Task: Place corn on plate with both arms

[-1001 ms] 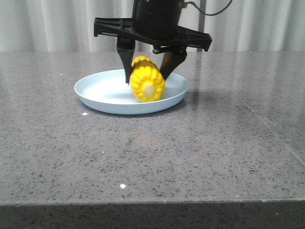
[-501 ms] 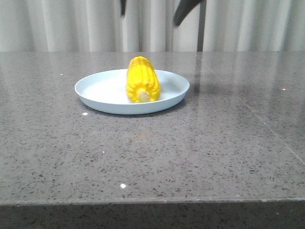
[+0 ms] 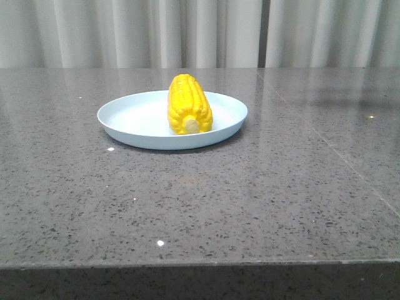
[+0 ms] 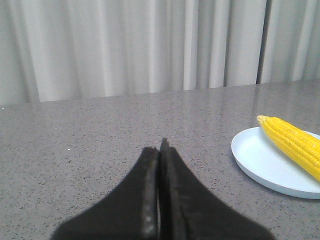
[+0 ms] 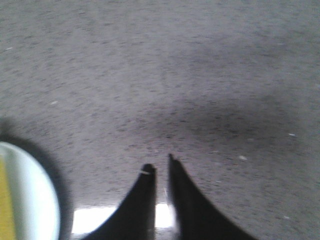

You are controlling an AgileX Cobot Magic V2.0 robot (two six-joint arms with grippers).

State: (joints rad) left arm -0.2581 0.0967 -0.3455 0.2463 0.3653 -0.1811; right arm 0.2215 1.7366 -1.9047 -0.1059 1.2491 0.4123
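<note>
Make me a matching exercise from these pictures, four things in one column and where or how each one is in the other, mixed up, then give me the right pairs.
Column one:
1. corn
2. plate
3. left hand
4. right hand

Column two:
A. round and pale blue, resting on the grey table
B. fingers pressed together, empty, in front of the curtains
C. lying on its side on the plate, pale stub toward the front camera
D. fingers almost together, empty, above bare tabletop beside the plate

Pairs: 1-C, 2-A, 3-B, 4-D
</note>
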